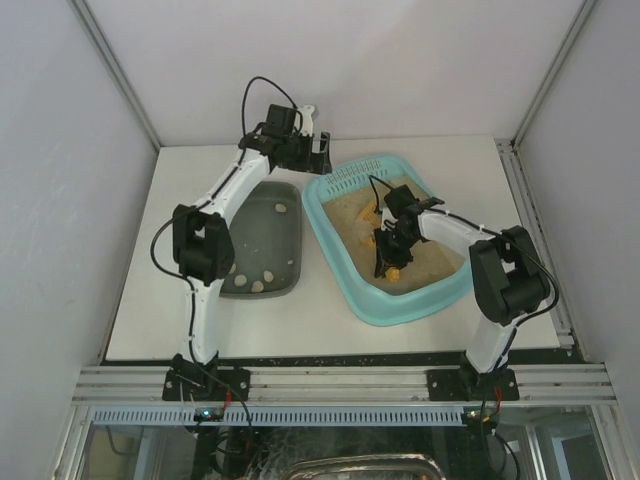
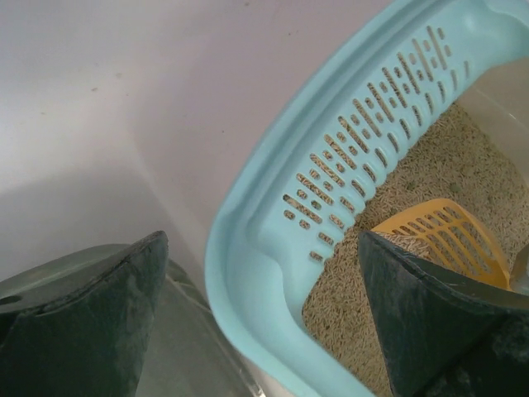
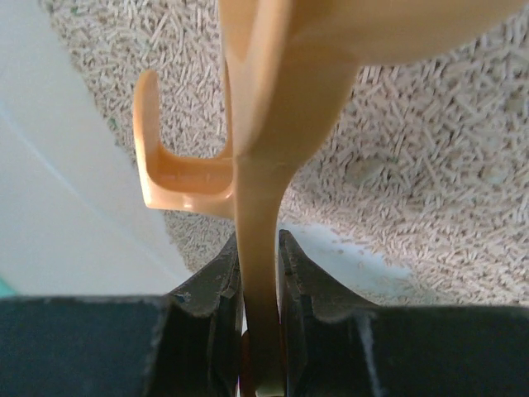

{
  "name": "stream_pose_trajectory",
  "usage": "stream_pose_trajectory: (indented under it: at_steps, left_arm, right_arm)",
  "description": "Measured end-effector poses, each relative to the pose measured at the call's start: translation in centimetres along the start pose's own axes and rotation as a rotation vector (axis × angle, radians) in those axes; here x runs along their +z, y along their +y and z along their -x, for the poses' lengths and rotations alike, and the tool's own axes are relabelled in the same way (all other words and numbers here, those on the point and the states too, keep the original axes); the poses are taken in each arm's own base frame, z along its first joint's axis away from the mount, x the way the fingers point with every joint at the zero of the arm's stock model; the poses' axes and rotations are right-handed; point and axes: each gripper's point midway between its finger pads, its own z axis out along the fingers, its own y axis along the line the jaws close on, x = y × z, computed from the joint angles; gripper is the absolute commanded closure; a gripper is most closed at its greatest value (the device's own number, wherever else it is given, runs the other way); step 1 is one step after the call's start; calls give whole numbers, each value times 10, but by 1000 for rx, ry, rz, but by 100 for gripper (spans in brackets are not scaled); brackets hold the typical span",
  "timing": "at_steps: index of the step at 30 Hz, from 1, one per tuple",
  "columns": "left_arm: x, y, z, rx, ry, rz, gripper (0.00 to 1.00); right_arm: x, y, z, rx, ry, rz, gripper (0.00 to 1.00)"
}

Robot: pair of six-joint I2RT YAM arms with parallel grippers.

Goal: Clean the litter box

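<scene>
The litter box [image 1: 352,284] is a light-turquoise tray holding beige litter [image 1: 350,215], right of centre. My right gripper [image 1: 386,262] reaches down into it and is shut on the handle of an orange scoop [image 1: 393,271]. In the right wrist view the jaws [image 3: 258,241] pinch the scoop handle [image 3: 261,207] above the litter [image 3: 430,165], beside a bare patch of the box floor [image 3: 351,255]. My left gripper [image 1: 322,152] hangs open over the box's slotted far rim [image 2: 355,141]. Its fingers [image 2: 99,322] straddle the rim's corner [image 2: 248,273] with nothing held. The slotted scoop head [image 2: 446,236] shows there too.
A dark grey-green tray [image 1: 285,205] with several pale lumps [image 1: 258,285] lies left of the litter box, and its edge [image 2: 182,356] shows under my left gripper. White walls enclose the table on three sides.
</scene>
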Motion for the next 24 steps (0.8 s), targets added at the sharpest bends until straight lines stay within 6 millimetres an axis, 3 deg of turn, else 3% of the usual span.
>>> stream_pose_trajectory:
  at_steps: [7, 14, 20, 24]
  left_arm:
    - [34, 15, -17, -101, 25, 14, 0]
    - [40, 26, -8, -209, -27, 10, 0]
    - [48, 25, -40, -309, 36, 2, 0]
    - [37, 18, -49, -339, 42, -6, 0]
  right_arm:
    - [16, 9, 22, -42, -1, -4, 100]
    - [33, 32, 38, -104, 4, 9, 100]
    - [37, 44, 37, -118, 6, 17, 100]
    - [39, 52, 39, -97, -6, 47, 100]
